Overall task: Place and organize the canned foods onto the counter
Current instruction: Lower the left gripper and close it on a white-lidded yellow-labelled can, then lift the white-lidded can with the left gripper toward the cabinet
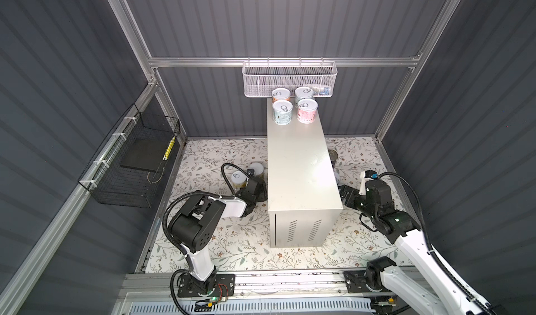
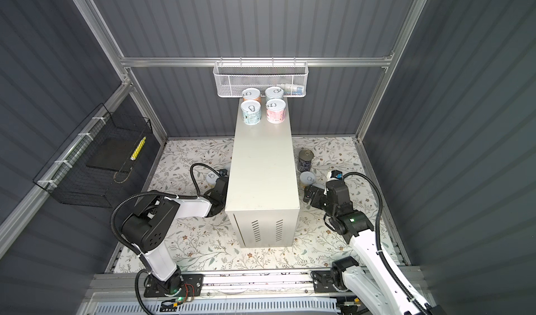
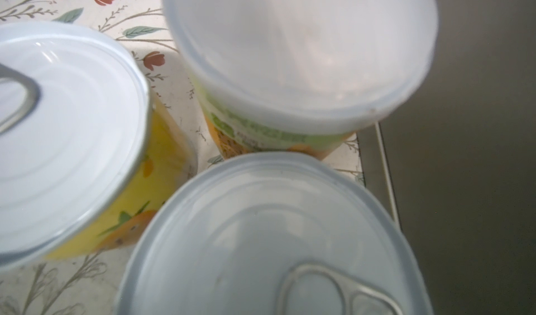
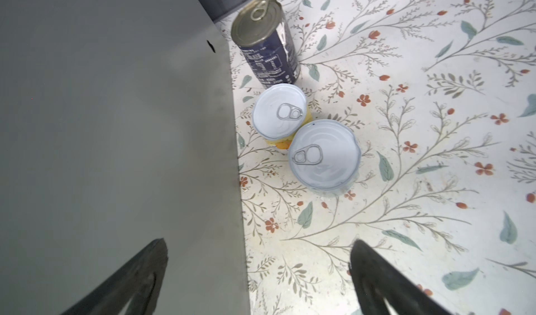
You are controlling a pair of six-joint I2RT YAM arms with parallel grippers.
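While four cans [image 1: 282, 112] stood two-by-two at the far end of the counter [image 1: 301, 168], probably to keep its near end free, others waited on the mat [image 1: 220, 241] on both sides. Left gripper [image 1: 251, 183] was low among three cans [image 3: 269, 235] beside the counter; its fingers were hidden, so its grip could not be told. Right gripper [image 4: 258, 248] was spread wide and empty, short of a pull-tab pair [image 4: 324, 154] and the blue can [image 4: 266, 41]. The blue can's white print and the lidded can [image 3: 298, 52]'s green band were unreadable.

nine small cans [image 1: 282, 112], one tall dark-blue can [image 2: 306, 160], one counter [image 1: 301, 168], two baskets [image 1: 290, 81].
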